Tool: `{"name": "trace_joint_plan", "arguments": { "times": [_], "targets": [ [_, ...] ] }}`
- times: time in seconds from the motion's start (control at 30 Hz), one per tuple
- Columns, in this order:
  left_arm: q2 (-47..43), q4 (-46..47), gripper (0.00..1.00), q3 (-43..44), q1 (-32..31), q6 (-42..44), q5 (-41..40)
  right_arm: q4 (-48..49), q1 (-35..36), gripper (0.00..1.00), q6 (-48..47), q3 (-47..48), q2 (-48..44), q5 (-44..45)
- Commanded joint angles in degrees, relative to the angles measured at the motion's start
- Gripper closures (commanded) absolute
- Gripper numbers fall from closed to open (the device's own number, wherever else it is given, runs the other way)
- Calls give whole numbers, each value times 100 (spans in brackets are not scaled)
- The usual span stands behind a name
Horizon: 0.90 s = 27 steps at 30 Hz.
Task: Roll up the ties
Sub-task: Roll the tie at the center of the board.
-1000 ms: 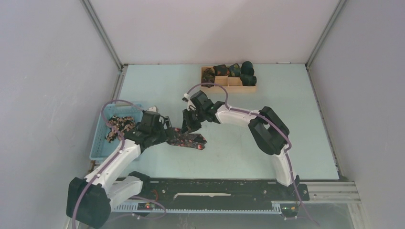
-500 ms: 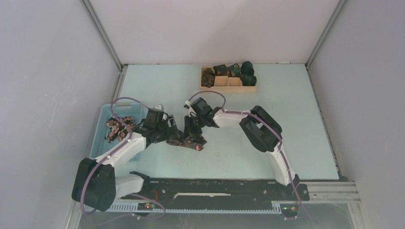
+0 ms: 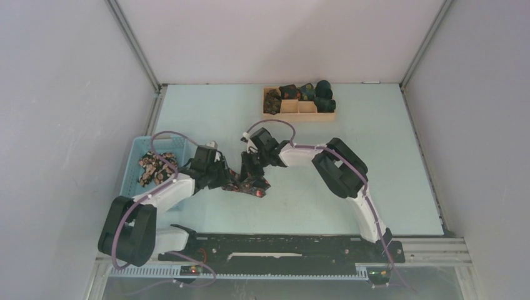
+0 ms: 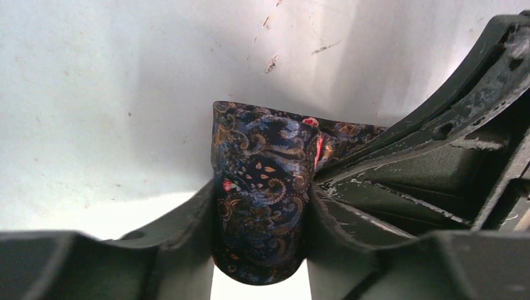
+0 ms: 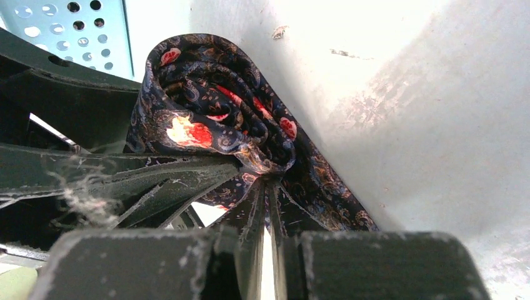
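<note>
Dark floral-patterned fabric necktie (image 3: 250,185) lies on the pale blue-green table (image 3: 325,150), between the two arms; most of it is wound into a loose roll, with a short flat length beside it; the right gripper (image 5: 265,190) is pinched shut on fabric at the roll's outer edge; the left gripper (image 4: 261,206), wide apart a second ago, has moved in from beside the light-blue perforated plastic basket (image 3: 130,190) and now clamps the roll's sides; the roll looks secured for final winding.
</note>
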Motion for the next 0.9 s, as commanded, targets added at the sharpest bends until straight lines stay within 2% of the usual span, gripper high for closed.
{"name": "trace_joint_plan", "arguments": {
  "times": [0.0,0.13,0.37,0.6,0.87],
  "targets": [
    [65,183,58,-48,27,25,149,108,0,91,-60,75,94,22],
    [25,68,71,-22,-56,47,-53,74,-71,91,-168,-190,-217,39],
    [11,-502,83,271,-475,124,-994,-322,-603,91,-580,-722,-1209,273],
    [110,-1022,86,642,-933,151,-1888,-712,-1115,91,-885,-1071,-1927,491],
    [397,-1482,88,953,-1450,70,-2859,-870,-1487,91,-1030,-1314,-2217,554]
  ]
}}
